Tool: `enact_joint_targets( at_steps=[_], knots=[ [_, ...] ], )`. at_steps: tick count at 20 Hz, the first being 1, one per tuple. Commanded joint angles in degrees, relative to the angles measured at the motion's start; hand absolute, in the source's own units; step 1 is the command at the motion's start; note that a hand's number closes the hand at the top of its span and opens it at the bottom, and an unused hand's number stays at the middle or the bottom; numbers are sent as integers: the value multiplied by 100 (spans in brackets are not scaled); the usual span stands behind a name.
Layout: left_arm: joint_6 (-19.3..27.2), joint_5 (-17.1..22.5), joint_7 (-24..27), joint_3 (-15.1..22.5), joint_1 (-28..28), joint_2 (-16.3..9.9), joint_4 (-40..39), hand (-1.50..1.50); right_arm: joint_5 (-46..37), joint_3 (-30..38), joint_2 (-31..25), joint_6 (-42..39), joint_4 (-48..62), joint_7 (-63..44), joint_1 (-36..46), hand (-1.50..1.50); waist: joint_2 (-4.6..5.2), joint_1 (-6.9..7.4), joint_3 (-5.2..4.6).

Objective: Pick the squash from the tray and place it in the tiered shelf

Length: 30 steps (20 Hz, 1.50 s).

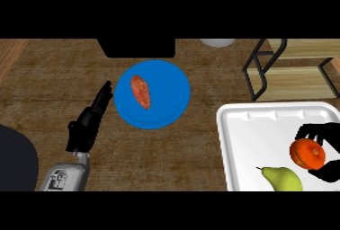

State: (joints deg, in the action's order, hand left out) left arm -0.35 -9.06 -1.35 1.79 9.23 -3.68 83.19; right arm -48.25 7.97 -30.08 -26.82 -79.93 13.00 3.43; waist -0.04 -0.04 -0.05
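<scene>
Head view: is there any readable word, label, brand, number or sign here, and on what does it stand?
None can be read. No writing shows on the white tray, the blue plate or the tiered shelf. The left forearm's grey cuff carries small dark marks, too blurred to read.

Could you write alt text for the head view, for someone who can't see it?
The robot's right hand curls round an orange squash over a white tray, beside a green pear. Its left hand rests open near a blue plate.
</scene>
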Motion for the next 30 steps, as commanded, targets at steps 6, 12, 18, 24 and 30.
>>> enact_joint_targets(
  at_steps=[6, 12, 18, 24, 30],
  knots=[
    [-89, 94, 133, -126, 115, 2, -123, 0, -214, -277, 1049, 138, -1157, -1093, -196, 150, -5, -31, 0],
    [-69, 18, -112, 48, -190, 57, 217, 0, -1014, -1667, 2844, 253, -3000, -3270, -868, 150, -47, -80, -7],
    [-159, 104, -47, -206, 157, -125, -146, 0, 196, -2440, 2993, 1467, -3781, -3791, -1188, 150, -21, -114, 6],
    [-6, -25, -159, -85, 137, 8, 20, 0, 80, -2889, 3005, 1488, -5425, -5166, -647, 150, -18, -41, 0],
    [-152, 118, -292, -219, 174, -130, 140, 0, -447, -2355, 2913, 722, -6207, -6478, 499, 150, -16, -39, -4]
  ],
)
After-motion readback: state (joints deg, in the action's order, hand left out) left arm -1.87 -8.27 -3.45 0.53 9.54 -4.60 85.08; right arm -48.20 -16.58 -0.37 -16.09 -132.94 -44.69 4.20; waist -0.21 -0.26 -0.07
